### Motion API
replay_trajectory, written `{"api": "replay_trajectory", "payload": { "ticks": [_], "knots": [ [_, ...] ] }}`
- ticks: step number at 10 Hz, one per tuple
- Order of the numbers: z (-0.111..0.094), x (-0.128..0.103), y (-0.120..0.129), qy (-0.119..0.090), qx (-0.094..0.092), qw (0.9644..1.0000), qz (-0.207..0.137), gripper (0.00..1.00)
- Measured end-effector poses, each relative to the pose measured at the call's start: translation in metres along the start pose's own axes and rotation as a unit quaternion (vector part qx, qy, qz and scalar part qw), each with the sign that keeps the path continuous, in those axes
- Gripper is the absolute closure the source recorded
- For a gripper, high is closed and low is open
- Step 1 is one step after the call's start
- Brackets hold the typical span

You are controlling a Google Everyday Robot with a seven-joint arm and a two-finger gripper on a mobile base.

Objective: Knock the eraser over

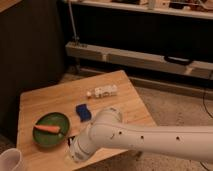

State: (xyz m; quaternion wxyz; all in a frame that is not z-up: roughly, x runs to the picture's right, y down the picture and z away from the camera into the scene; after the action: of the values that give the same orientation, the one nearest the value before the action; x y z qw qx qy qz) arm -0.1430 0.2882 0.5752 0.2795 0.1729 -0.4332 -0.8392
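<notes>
My gripper is well above the table's front edge, beside the green plate. My arm hides the eraser, so I cannot judge if it is knocked over.

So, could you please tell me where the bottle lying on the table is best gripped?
Probably across its body's middle, from above: the bottle lies on its side, long axis roughly left-right. The claw is well above the table's near edge, by the green plate.
</notes>
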Motion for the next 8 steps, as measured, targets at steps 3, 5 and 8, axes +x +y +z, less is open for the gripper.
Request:
{"api": "replay_trajectory", "payload": {
  "ticks": [3, 5, 8],
  "knots": [
    [0.026, -0.029, 0.045, -0.017, -0.020, 0.9993, 0.027, 0.85],
    [0.024, -0.031, 0.080, 0.013, -0.043, 0.9983, 0.038, 0.85],
    [0.024, -0.006, 0.120, 0.112, -0.050, 0.9911, 0.051, 0.85]
  ]
}}
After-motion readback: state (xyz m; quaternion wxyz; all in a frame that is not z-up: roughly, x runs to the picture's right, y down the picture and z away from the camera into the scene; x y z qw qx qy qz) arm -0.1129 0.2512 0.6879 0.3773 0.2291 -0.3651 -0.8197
